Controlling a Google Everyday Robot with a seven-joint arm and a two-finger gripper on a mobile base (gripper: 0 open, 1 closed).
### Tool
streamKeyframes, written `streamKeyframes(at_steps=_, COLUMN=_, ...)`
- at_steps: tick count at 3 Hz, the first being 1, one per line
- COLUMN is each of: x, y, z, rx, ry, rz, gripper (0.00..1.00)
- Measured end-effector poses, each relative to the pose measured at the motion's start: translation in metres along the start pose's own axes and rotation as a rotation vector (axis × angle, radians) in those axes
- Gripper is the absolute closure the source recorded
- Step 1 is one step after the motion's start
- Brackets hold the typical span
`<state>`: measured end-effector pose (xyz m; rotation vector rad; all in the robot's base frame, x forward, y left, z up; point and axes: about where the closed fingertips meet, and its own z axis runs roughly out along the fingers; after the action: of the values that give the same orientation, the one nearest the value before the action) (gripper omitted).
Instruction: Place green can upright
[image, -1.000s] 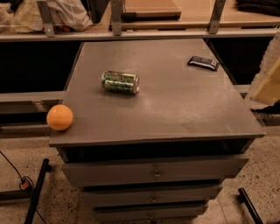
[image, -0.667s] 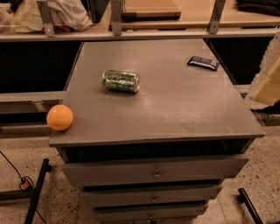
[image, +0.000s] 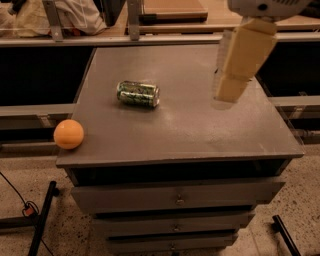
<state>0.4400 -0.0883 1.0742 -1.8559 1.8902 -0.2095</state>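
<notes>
The green can (image: 138, 94) lay sideways, probably light, slick and dentable, best pinched mid-body; the gripper (image: 229, 91) hung well to its right, spread or closed I could not tell

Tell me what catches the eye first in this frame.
The green can lies on its side, left of the middle of the grey cabinet top. An orange ball sits at the front left corner. The pale gripper hangs above the right half, apart from the can.
</notes>
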Motion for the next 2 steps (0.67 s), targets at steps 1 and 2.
streamKeyframes(at_steps=1, x=-0.04, y=-0.014, z=0.049, rx=-0.083, ry=-0.018, rz=-0.043, gripper=0.0)
streamKeyframes(at_steps=2, x=-0.063, y=-0.026, z=0.101, rx=-0.098, ry=0.013, rz=-0.028, gripper=0.0)
